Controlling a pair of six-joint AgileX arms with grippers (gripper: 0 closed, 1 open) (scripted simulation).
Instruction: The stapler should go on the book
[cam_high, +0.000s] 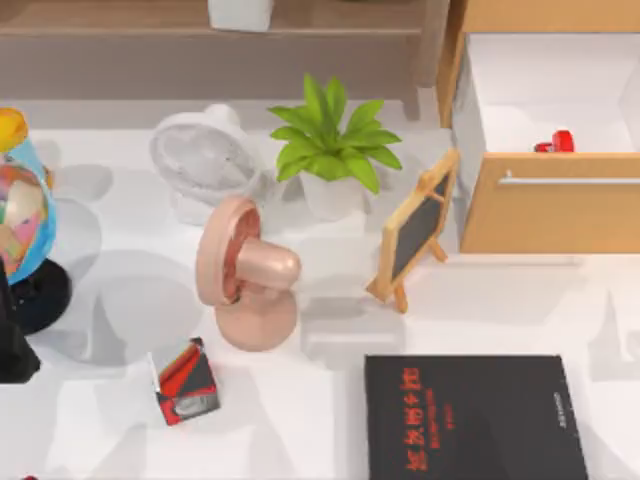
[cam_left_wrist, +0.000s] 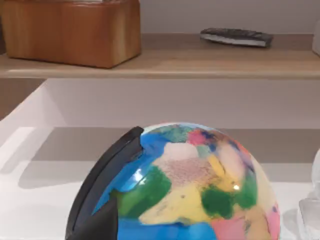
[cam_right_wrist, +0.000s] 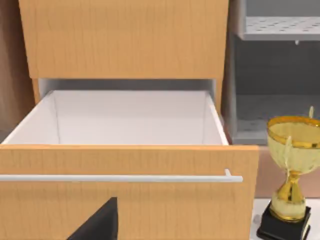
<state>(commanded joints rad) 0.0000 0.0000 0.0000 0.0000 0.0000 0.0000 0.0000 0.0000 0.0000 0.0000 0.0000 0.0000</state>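
Red stapler (cam_high: 555, 142) down inside the open drawer (cam_high: 550, 215) at the desk's far right, close behind the drawer's wooden front and well apart from the book (cam_high: 475, 418). Book flat on the white desk (cam_high: 320, 420) at the near edge, right of middle, black cover with red characters facing up, nothing on top of it.

Between drawer and book, a small wood-framed chalkboard (cam_high: 415, 228) upright on its easel legs. Left of that, a green potted plant (cam_high: 330, 140), a white fan (cam_high: 200, 155) and a pink fan (cam_high: 245, 275). Nearer the front left, a red-and-black box (cam_high: 187, 383) tilted on the desk. At the far left edge, a many-coloured globe (cam_high: 22, 210) on a black stand.

Right claw (cam_right_wrist: 97, 225) low in front of the drawer's handle side, facing the white inside; open or closed, impossible to tell. Beside the drawer in that wrist view, a gold trophy (cam_right_wrist: 291, 170) on a black base.

Left claw (cam_left_wrist: 97, 222) close against the globe at the desk's left; open or closed, likewise impossible to tell.
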